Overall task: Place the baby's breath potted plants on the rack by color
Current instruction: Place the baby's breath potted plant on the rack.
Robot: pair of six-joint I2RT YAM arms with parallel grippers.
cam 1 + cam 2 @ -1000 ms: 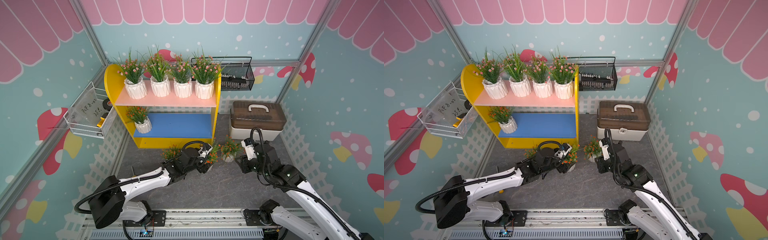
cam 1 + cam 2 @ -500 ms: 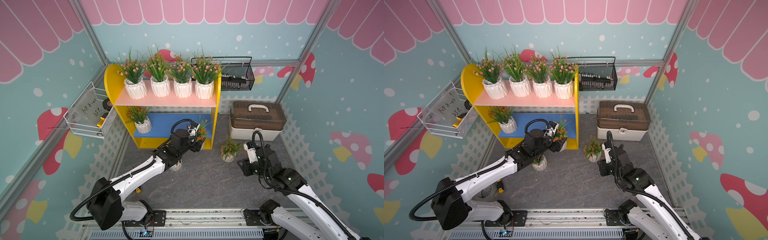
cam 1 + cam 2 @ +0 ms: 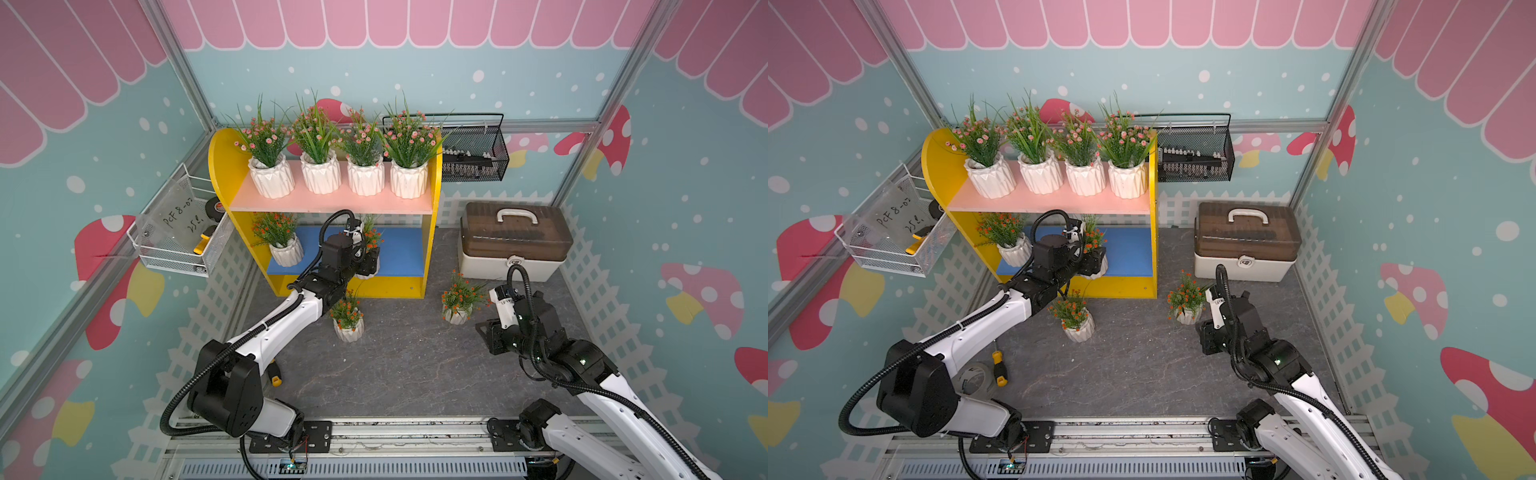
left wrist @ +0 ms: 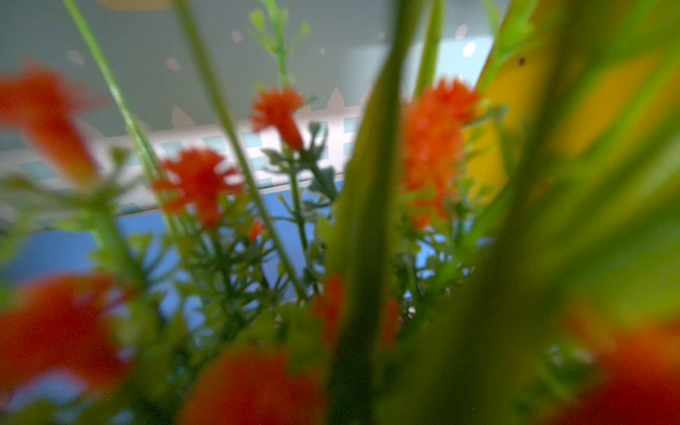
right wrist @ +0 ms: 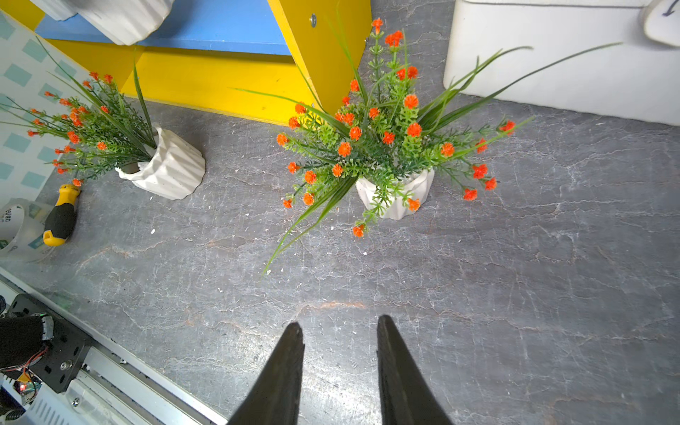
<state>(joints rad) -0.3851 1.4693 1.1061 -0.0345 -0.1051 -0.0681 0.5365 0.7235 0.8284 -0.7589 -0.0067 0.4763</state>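
The left jaws are clamped on the white pot of an orange plant, holding it upright over the front of the blue board, right of middle. In the left wrist view its blossoms fill the lens with blue behind them. Whether the pot's base touches the board I cannot tell. It probably needs carrying further left, towards the board's other orange plant, before a release.

The right jaws stand part open and empty above the table. Straight ahead of them a second orange plant stands upright near the rack's right panel. The right arm is plainly the nearer one for it. A third orange plant stands on the table just under the left arm.

On the rack, one orange plant sits at the left end of the blue board, and four pink plants line the pink board. So pink looks finished, with orange about half done.

The table is grey and stone-patterned, with a screwdriver and a tape roll at its edge. A lidded box sits beside the rack. Wire baskets hang on the patterned walls.
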